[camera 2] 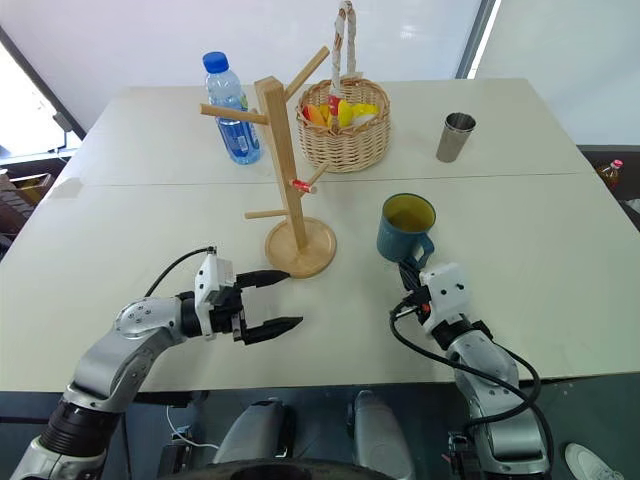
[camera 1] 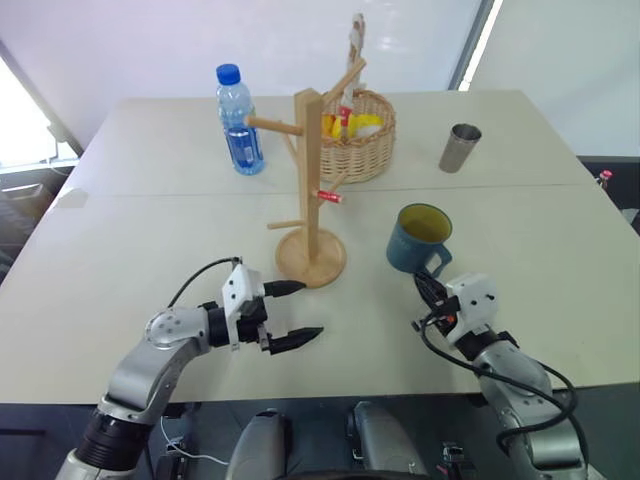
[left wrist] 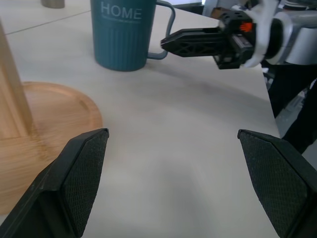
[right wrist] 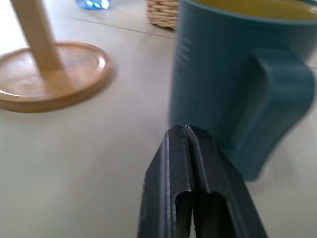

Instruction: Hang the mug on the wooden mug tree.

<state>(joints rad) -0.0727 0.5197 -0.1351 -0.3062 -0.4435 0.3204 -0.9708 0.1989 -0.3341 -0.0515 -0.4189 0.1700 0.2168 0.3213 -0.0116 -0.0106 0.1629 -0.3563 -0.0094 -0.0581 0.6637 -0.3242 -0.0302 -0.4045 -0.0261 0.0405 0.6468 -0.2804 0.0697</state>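
The dusty-blue mug [camera 1: 420, 238] stands upright on the white table [camera 1: 150, 250], its handle turned towards me, right of the wooden mug tree [camera 1: 310, 190]. The tree has a square post, a round base and several angled pegs. My right gripper [camera 1: 430, 284] lies low over the table just in front of the mug, shut with nothing between its fingers. Its tip is close beside the mug's handle [right wrist: 277, 94]; I cannot tell whether it touches. My left gripper [camera 1: 310, 308] is open in front of the tree's base, pointing right towards the mug, and holds nothing.
At the back of the table stand a water bottle [camera 1: 238, 120], a wicker basket [camera 1: 362, 135] with yellow items and a steel tumbler [camera 1: 459, 148]. The table's near edge runs just under both arms.
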